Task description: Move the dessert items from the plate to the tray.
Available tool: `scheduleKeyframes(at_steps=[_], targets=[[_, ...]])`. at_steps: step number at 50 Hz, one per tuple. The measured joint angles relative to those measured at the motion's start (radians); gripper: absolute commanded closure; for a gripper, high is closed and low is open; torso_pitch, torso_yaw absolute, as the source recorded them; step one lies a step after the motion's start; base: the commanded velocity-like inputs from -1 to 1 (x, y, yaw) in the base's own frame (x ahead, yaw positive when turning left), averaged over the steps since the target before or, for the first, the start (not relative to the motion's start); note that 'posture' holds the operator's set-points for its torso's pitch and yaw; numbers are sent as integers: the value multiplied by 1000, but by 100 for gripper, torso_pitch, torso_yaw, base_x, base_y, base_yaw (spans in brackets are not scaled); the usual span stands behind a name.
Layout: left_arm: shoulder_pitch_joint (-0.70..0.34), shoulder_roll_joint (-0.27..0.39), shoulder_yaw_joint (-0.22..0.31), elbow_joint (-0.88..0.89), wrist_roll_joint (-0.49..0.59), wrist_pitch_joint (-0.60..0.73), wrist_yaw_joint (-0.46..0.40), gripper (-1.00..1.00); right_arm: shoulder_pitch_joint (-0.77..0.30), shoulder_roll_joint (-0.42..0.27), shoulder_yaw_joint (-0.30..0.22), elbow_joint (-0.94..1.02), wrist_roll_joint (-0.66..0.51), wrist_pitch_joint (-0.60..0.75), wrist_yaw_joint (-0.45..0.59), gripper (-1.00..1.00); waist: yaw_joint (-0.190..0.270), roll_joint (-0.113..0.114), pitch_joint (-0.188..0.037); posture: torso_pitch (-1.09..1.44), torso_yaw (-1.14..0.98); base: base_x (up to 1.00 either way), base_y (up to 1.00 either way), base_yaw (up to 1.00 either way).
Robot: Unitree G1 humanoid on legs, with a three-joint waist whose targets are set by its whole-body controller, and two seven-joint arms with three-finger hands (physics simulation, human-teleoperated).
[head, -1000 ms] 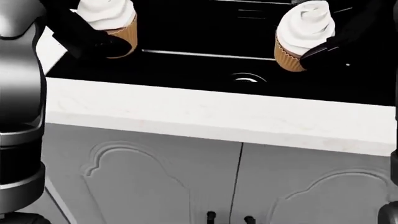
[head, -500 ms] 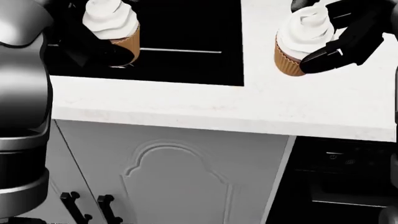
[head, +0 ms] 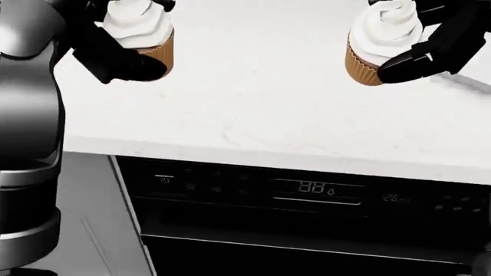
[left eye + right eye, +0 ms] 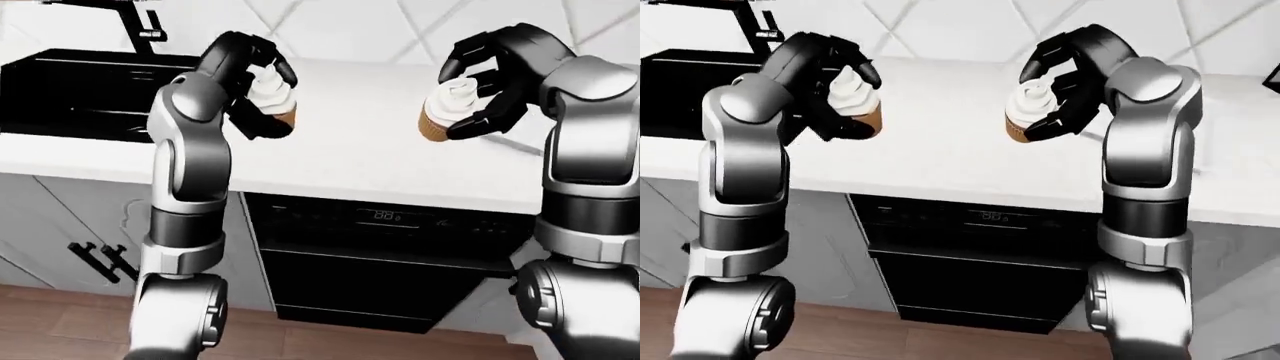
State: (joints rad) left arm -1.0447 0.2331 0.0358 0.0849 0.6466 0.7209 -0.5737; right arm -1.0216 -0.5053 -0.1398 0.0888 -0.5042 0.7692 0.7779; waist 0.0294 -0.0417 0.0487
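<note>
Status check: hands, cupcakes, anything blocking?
Left hand shut on left cupcake. Right hand shut on right cupcake. Both above counter. Tray partly visible.

White marble-look counter runs across L-eye view. Black sink set in it at left, dark faucet above. Wall behind: white tile w/ diagonal seams. Under counter: black dishwasher w/ lit display, grey panelled cabinet at left w/ black handles. Wood-plank floor. Even, soft light.
</note>
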Motion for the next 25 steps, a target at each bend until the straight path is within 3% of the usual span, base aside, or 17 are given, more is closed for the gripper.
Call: scheduleKeyframes(at_steps=[1, 4, 10, 13, 14, 17, 20, 22, 23, 25], targets=[[1, -10, -4, -6, 0, -4, 2, 100, 4, -5, -7, 2, -1, -3, -4, 100, -12, -14, 1, 0, 0, -4, -100, 0], [22, -26, -36, 15, -15, -5, -9, 100, 27, -10, -18, 27, -9, 6, -7, 100, -34, -22, 7, 0, 0, -3, -100, 0], [8, -10, -11, 0, -5, 8, -10, 100, 5, -7, -6, 3, 0, 3, -3, 100, -16, 36, 24, 0, 0, -3, -100, 0], [-2, -1, 1, -11, 1, 1, -2, 100, -5, 0, 2, 7, 4, -5, -6, 100, 14, 71, 11, 0, 0, -3, -100, 0], [10, 0, 4, -12, 2, 0, -1, 100, 7, 6, 7, 1, 7, -6, -4, 100, 18, 73, 11, 0, 0, -2, -100, 0], [24, 0, 4, 8, 5, 11, -3, 100, 19, 7, 20, 15, 15, 6, 9, 100, 10, 82, -17, 0, 0, -3, -100, 0], [12, -1, 2, -3, 3, 10, -3, 100, 5, 0, 3, 0, 11, 8, 3, 100, 8, 40, 0, 0, 0, -2, -100, 0], [4, -8, -4, -10, 1, 0, -1, 100, 3, -9, -9, -6, 7, 5, -4, 100, -9, -13, -4, 0, 0, -1, -59, 0], [19, -20, -13, -10, -2, -6, 0, 100, 15, -17, -11, 0, 4, -5, -9, 100, -20, -17, 2, 0, 0, 0, 100, 0], [35, -27, -36, 11, -13, -2, -12, 100, 34, -26, -7, 15, -14, -16, -5, 100, -30, -56, -4, 0, 0, 0, 100, 0]])
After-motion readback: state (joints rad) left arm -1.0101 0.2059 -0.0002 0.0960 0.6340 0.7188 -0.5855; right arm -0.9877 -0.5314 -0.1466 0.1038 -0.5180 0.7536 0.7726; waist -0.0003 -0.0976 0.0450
